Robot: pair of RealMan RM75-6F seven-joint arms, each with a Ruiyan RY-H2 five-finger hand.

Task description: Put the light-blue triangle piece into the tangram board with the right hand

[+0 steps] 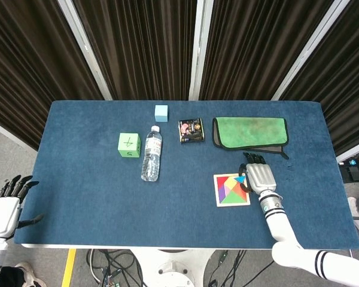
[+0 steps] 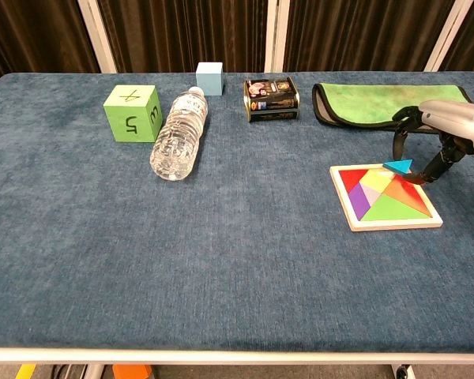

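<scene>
Now, right hand [image 2: 426, 150]: pinching the blue triangle [image 2: 397, 166].
Triangle: at its fingertips, just above the board [image 2: 395, 223]'s far edge.
Left: lower, seat, let go.

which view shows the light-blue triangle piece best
The chest view: the light-blue triangle piece shows clearly, pinched by the right hand just above the tangram board. In the head view it looks smaller, beside that hand.

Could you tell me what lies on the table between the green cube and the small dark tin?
A clear plastic water bottle lies on its side between the green cube and the small dark tin, plainest in the chest view.
</scene>
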